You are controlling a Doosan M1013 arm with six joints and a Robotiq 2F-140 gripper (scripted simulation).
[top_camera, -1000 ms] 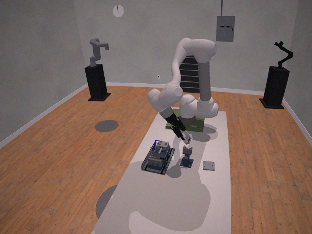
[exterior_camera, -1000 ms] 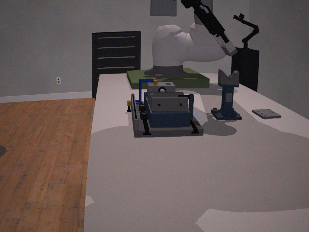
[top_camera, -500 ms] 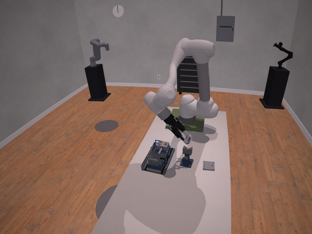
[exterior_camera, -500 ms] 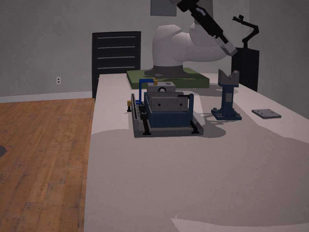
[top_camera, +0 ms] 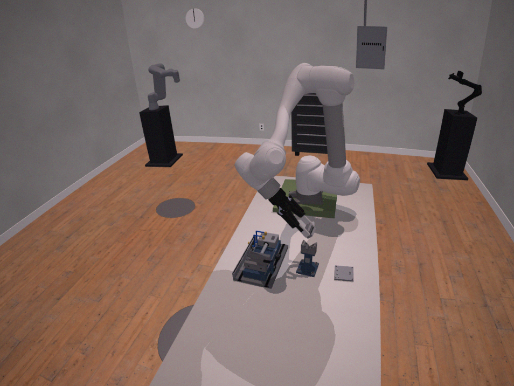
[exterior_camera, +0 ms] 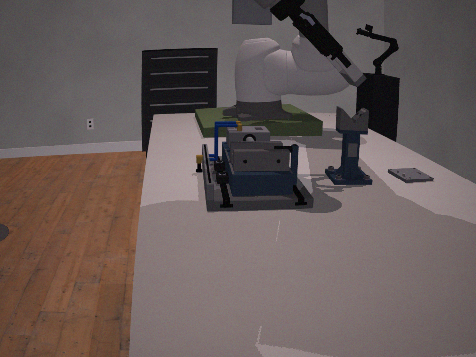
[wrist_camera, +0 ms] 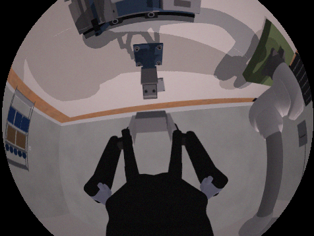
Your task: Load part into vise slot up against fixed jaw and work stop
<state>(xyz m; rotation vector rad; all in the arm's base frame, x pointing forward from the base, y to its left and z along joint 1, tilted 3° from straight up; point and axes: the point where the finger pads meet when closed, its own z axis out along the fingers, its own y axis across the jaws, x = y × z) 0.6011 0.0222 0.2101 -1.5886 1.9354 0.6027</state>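
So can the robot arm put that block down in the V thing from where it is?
Probably yes. The gripper is shut on the part and hangs in the air, above the V-block and apart from it. The notch is empty, and nothing shows between them. The vise stands off to one side.

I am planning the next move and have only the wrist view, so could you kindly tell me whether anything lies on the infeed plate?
Observer: No, the top view shows the infeed plate with no block on it.
Operator: Thank you. Is the block touching the V-block?
Observer: No. In the exterior view the block, shut in the tilted claw, hangs above the V-block, apart from it.
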